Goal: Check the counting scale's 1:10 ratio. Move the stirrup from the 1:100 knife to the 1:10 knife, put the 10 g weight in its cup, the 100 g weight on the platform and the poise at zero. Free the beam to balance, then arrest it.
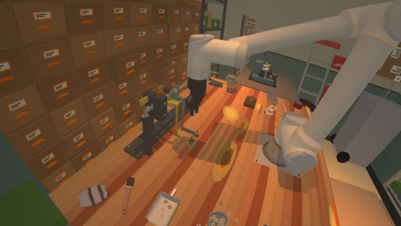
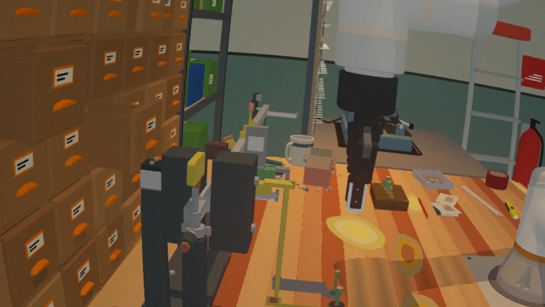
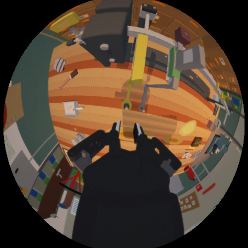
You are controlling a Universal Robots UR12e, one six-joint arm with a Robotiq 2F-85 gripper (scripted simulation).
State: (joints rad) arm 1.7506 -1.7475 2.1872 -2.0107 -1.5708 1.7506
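On the left side of the bench stands the dark counting scale (image 1: 151, 126), its beam running back alongside the drawer wall. A yellow-green stirrup (image 2: 281, 236) hangs from the beam, with its cup (image 1: 191, 142) low over the bench; a grey stirrup arm (image 1: 188, 130) hangs beside it. The small wooden block with the weights (image 2: 389, 196) sits further back on the bench. My gripper (image 2: 354, 200) hangs in the air to the right of the beam, between the scale and the weight block, partly closed and holding nothing.
The arm's base (image 1: 283, 151) is bolted right of centre. A brush (image 1: 127, 194), a rag (image 1: 93, 195), a scoop tray (image 1: 162, 208) and a bowl of washers (image 1: 218, 218) lie at the near edge. A mug (image 2: 300, 149) and a box (image 2: 318, 169) stand behind.
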